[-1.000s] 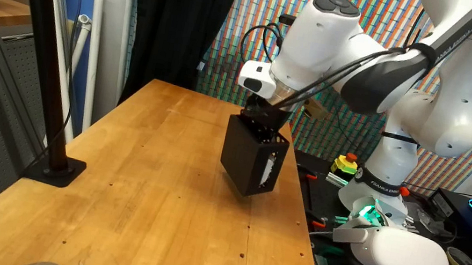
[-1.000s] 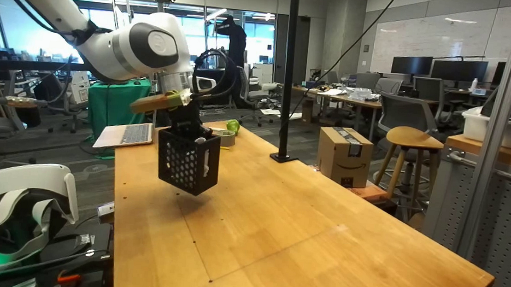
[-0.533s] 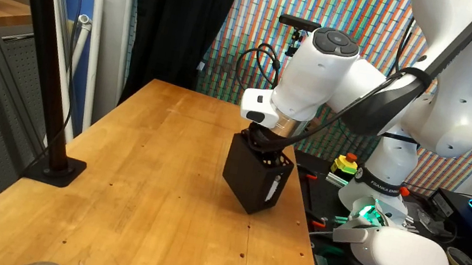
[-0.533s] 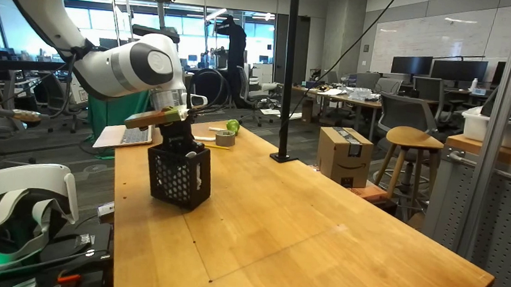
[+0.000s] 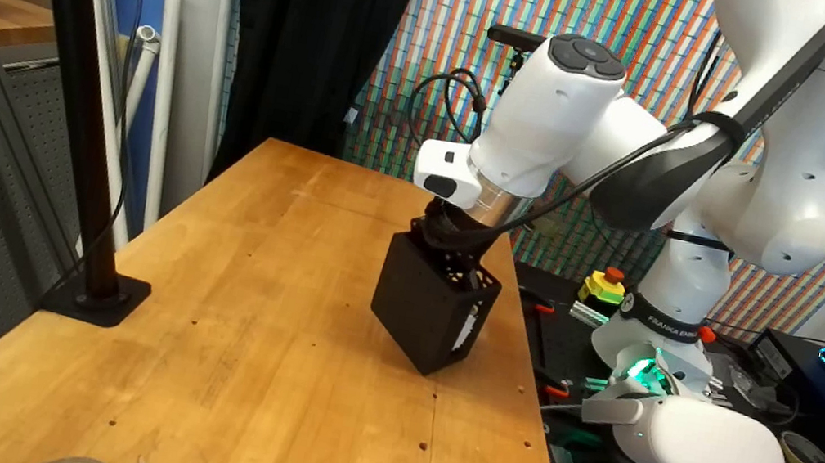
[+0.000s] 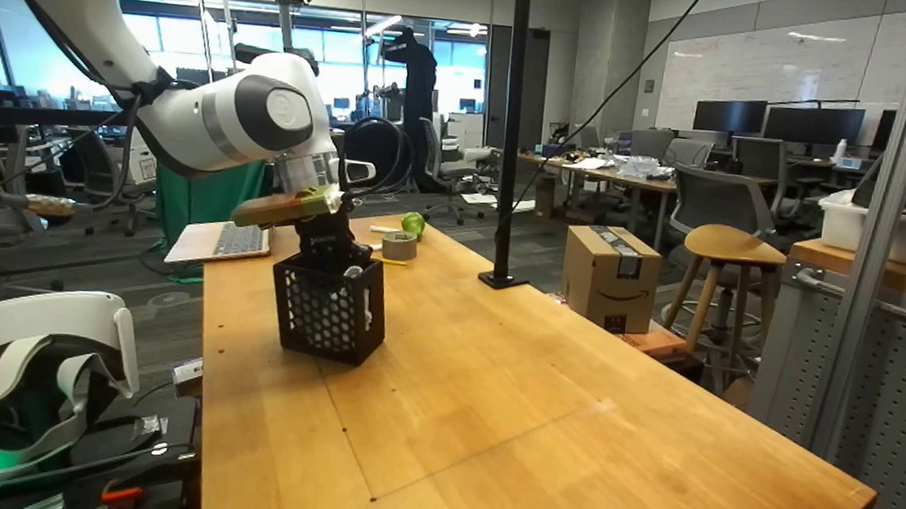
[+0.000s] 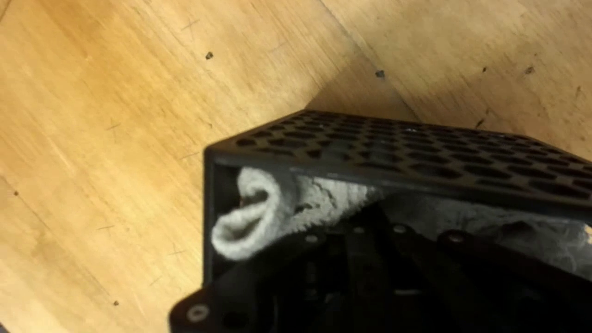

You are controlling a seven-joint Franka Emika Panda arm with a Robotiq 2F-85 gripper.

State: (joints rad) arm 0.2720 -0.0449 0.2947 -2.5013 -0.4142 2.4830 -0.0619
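Observation:
A black box (image 5: 414, 298) with honeycomb openings stands upright or nearly so, close to the table's near-robot edge. In both exterior views its base is at the tabletop, and I cannot tell whether it rests fully. My gripper (image 7: 377, 217) reaches down through the open top, its linkages drawn together. A rolled white cloth (image 7: 277, 208) lies inside the box against the rim (image 7: 416, 185) and gathers towards the fingertips, which are hidden in the shade. The jaws are shut, seemingly on the cloth. Through the slot in the box's side, a white strip of cloth (image 5: 465, 328) shows.
On the wooden table (image 6: 534, 450), a grey tape roll (image 6: 399, 245), a yellow pencil (image 6: 392, 262) and a green object (image 6: 413, 224) lie at the far end beside a laptop (image 6: 237, 240). A black pole (image 6: 511, 128) rises from the table's edge. A white headset (image 5: 709, 448) sits beside the robot base.
A second ago the box hung tilted above the table with my gripper in it. Both have come down to the tabletop, and have since shifted slightly sideways. The jaws have stayed shut.

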